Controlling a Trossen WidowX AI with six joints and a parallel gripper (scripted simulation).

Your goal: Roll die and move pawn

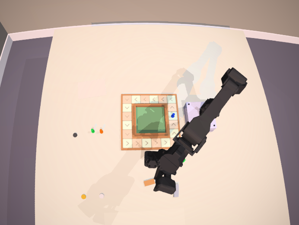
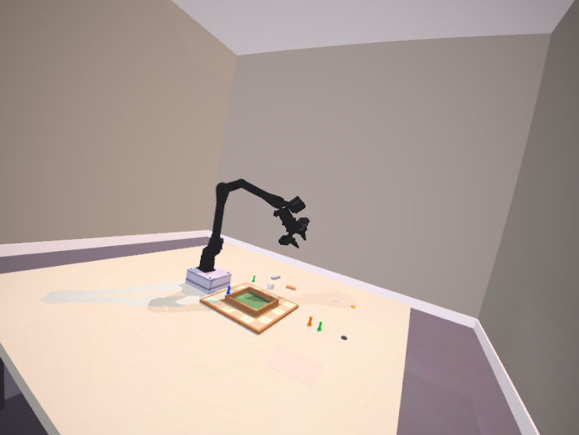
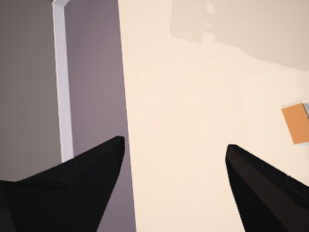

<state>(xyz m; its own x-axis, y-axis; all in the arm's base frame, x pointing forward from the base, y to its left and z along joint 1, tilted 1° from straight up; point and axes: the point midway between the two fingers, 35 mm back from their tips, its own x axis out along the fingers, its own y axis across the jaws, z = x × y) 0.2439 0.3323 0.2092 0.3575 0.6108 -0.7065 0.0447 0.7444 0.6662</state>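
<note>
My gripper (image 2: 301,243) (image 3: 174,147) is open and empty, high above the table. The white die (image 2: 270,286) lies on the table beside the board; in the top view the arm hides it, and its top pips cannot be read. The blue pawn (image 1: 172,115) (image 2: 228,289) stands on the board's right column in the top view, where the neighbouring arrows point up the picture. The board (image 1: 121,120) (image 2: 262,321) surrounds the dice tray (image 1: 133,120) (image 2: 239,306), whose green floor shows no die. The arm covers the board's lower right corner in the top view.
A green pawn (image 1: 183,160) (image 2: 253,278), an orange block (image 1: 149,182) (image 2: 290,287) (image 3: 296,123) and a grey block (image 1: 176,190) (image 2: 275,277) are near the die. Another green pawn (image 1: 92,130) and an orange pawn (image 1: 101,131) stand left of the board. Small discs lie farther out.
</note>
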